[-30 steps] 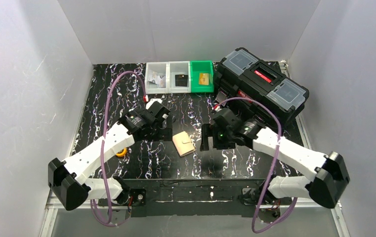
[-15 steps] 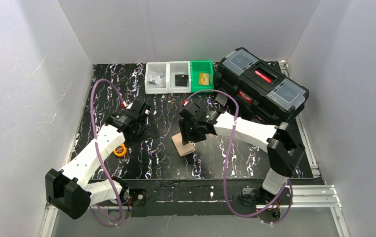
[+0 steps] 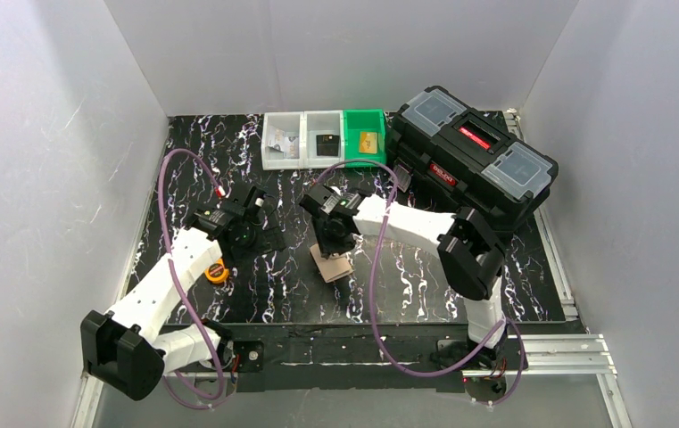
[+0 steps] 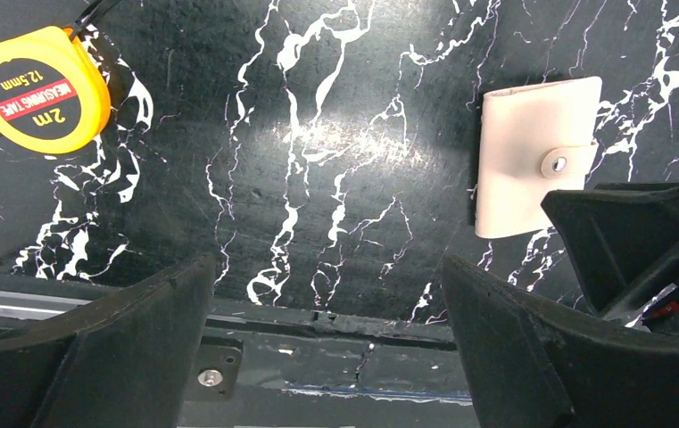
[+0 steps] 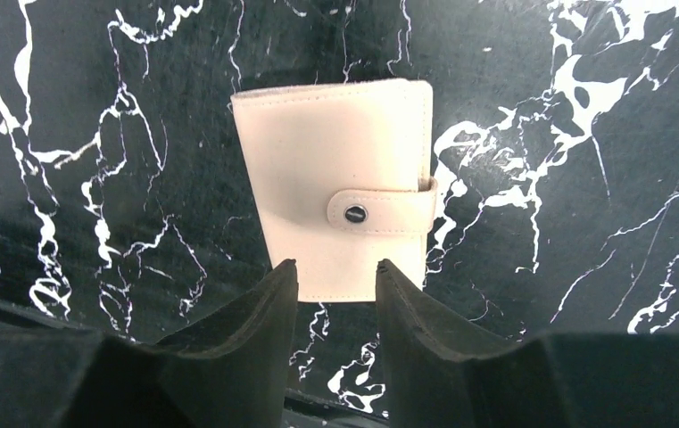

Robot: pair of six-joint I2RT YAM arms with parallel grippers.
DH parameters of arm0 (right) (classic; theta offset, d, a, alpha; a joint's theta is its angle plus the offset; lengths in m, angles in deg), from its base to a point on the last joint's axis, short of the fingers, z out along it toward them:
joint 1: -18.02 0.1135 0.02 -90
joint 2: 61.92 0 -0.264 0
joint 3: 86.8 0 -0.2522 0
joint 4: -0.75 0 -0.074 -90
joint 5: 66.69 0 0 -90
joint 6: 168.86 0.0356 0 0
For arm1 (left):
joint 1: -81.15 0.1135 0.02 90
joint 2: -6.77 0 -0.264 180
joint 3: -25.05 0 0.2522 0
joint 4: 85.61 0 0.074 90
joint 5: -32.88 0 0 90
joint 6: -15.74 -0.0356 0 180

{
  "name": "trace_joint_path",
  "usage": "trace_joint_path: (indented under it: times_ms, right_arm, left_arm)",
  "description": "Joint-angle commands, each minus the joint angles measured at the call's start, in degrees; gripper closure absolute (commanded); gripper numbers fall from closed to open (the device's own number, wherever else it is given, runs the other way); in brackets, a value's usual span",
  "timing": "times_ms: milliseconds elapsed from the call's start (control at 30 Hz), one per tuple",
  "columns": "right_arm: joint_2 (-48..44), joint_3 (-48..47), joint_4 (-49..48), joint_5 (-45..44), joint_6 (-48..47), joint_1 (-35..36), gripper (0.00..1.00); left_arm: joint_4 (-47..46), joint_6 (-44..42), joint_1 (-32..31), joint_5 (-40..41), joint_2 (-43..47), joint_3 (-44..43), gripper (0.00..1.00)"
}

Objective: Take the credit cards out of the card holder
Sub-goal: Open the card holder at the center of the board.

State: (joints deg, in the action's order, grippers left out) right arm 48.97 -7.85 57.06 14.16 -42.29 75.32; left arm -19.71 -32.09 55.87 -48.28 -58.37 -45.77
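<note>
- The card holder [image 3: 331, 265] lies flat and snapped shut on the counter [image 3: 407, 285], near its middle and between the two arms. No cards show, so they are presumably still inside.
- The right gripper [image 5: 335, 267] hovers right over the holder's back half, its fingers [image 5: 264, 303] parted by a narrow gap and holding nothing.
- The left gripper [image 4: 325, 267] hangs well to the side, with its fingers [image 4: 170, 303] spread wide and empty.
- The holder looks light, thin and soft-skinned, and is likely to skid on the glossy counter if pushed from one side only.
- The best hold appears to be the free end of the snap tab [image 5: 380, 214], peeled up while the other arm pins the body. The edge the tab wraps over should be the one that opens.
- Nothing crowds the holder. A yellow tape measure [image 4: 32, 89] sits well apart on the left.
- The black toolbox [image 3: 474, 160] and a row of bins [image 3: 324, 138] stand at the back, clear of the work.
</note>
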Motion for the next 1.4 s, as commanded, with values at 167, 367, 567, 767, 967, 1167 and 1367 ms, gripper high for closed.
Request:
trace_joint_path:
  times_ms: [167,367,567,767,967,1167,1367]
  right_arm:
    - [6.0,-8.9,7.8,-5.8,0.1,1.0,0.60]
    - [8.6,-9.7,8.0,-5.7,0.0,1.0,0.59]
    - [9.4,-9.0,6.4,-5.6,-0.1,1.0,0.58]
    - [9.1,-8.7,6.3,-6.8,0.6,1.2,0.52]
    - [12.0,-8.6,5.3,-5.8,1.4,1.3,0.73]
    - [6.5,-2.3,0.6,0.4,3.9,0.5,0.98]
    - [1.7,2.0,-3.5,4.1,5.8,-1.0,0.99]
  left_arm:
    - [-0.9,-0.8,0.8,-2.0,-0.4,0.3,0.00]
    - [-1.6,-0.8,1.0,-2.8,-1.2,0.3,0.00]
    - [-1.9,-0.7,1.0,-3.4,-1.7,0.2,0.00]
    - [-2.0,-0.7,1.0,-4.1,-2.0,-0.1,0.01]
    - [-2.0,-0.8,1.1,-4.8,-2.1,-0.2,0.01]
    - [-3.4,-1.5,1.0,-7.7,-2.0,1.4,0.01]
    - [-5.5,-1.9,1.0,-11.7,-2.8,2.8,0.00]
